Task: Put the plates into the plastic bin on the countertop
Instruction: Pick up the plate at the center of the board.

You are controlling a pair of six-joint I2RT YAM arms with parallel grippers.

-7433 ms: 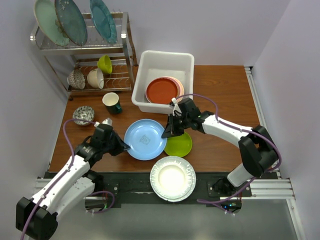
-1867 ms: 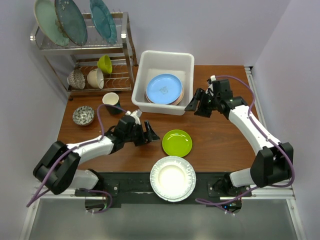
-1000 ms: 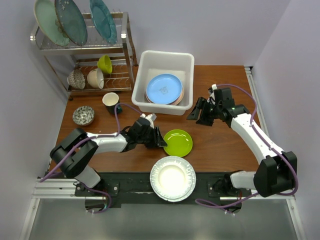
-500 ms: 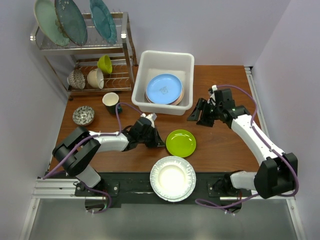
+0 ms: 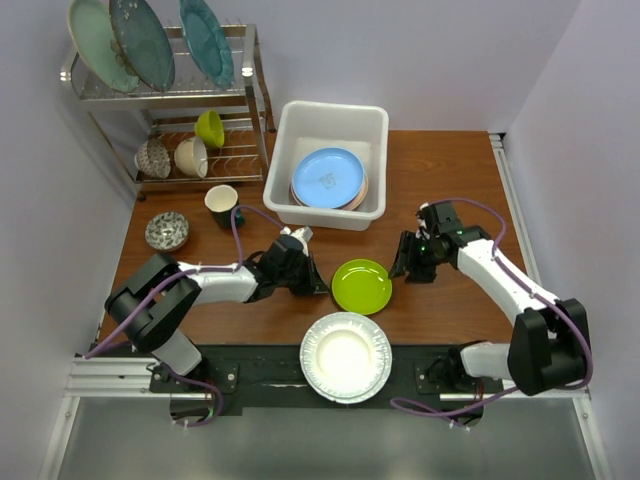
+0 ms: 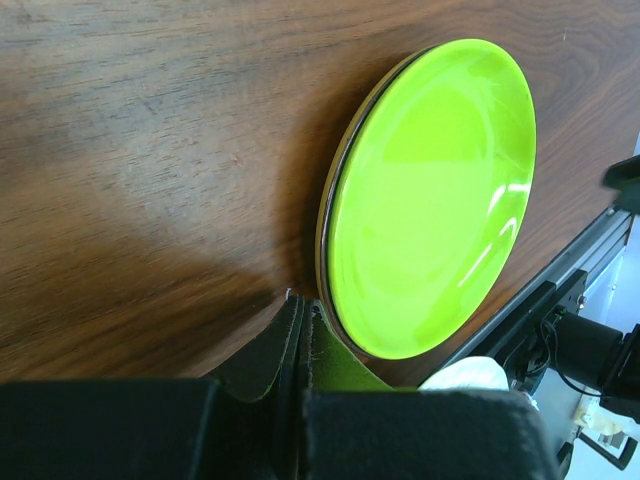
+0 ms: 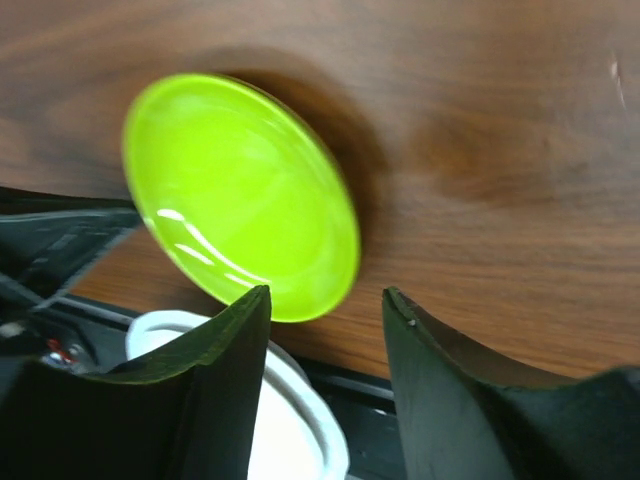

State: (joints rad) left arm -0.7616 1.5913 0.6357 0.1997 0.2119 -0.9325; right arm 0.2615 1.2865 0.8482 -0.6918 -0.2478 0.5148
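Observation:
The lime green plate (image 5: 362, 286) lies on the countertop (image 5: 450, 190); it also shows in the left wrist view (image 6: 430, 195) and the right wrist view (image 7: 240, 195). My left gripper (image 5: 318, 284) is shut and empty, its tip (image 6: 303, 300) against the plate's left edge. My right gripper (image 5: 404, 268) is open, just right of the plate, in the right wrist view (image 7: 328, 295) over its near edge. The white fluted plate (image 5: 346, 357) sits at the front edge. The white plastic bin (image 5: 372, 125) holds a blue plate (image 5: 327, 177) on a stack.
A wire dish rack (image 5: 165, 100) at back left carries three large teal plates and bowls. A dark cup (image 5: 223, 205) and a patterned bowl (image 5: 166, 230) stand on the left. The black front rail (image 5: 260, 370) runs under the white plate.
The green plate slid slightly right beside my shut left gripper. My right gripper came from beside the bin to the plate's right edge.

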